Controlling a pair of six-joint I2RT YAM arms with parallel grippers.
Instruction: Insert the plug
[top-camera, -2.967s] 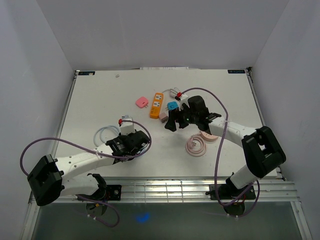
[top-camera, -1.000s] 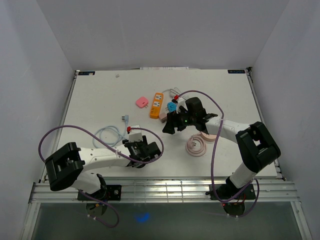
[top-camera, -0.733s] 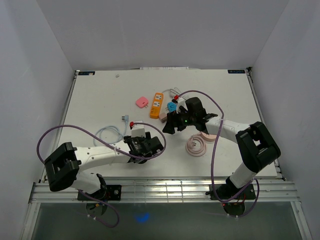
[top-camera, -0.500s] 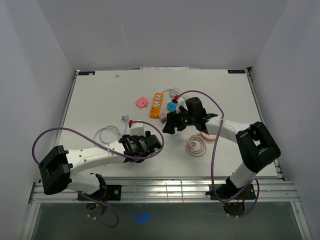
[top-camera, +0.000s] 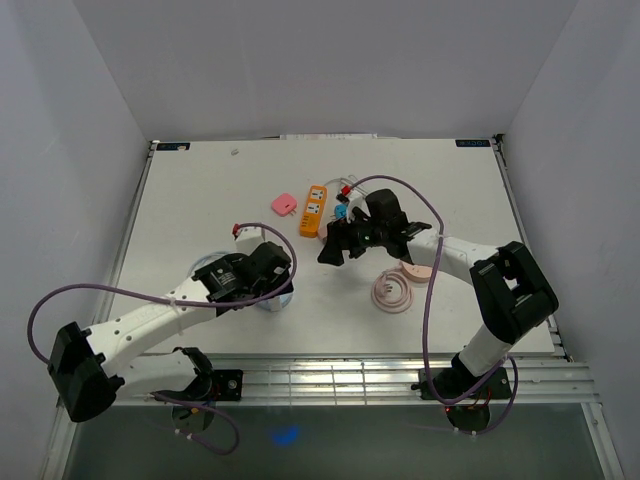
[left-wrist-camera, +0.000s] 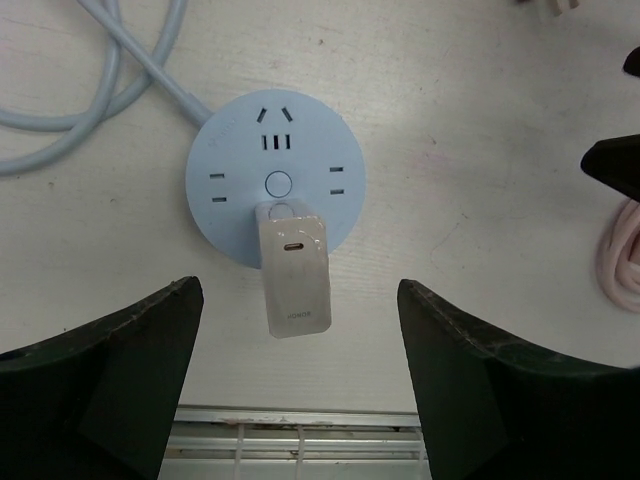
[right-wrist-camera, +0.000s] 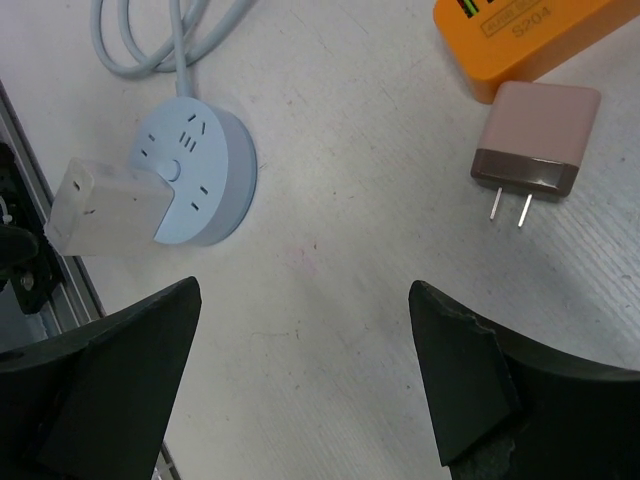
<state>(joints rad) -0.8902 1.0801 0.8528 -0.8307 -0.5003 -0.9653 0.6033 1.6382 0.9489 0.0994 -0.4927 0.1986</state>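
White charger stands in the round blue hub, in the socket on the far side from where the hub's cable leaves. No prongs showing in either wrist view, so we judge it seated.

L gripper hangs right over the hub, fingers spread wide, one each side of the charger and clear of it, holding nothing. R gripper is off to the hub's side over bare table, fingers also wide apart, empty. Pink adapter and orange strip lie well away from the hub.

Handling, our guess:
- Charger is a small, light, hard plastic block w/ smooth faces, so prob. slippery.
- Pinch mid-body across the two broad faces, not at the port end.
- Prongs are stiff, so keep it square to the hub; tilt could jam or bend them.
- Hub is light too and may slide or twist on its cable if pushed, so brace it w/ the other arm.
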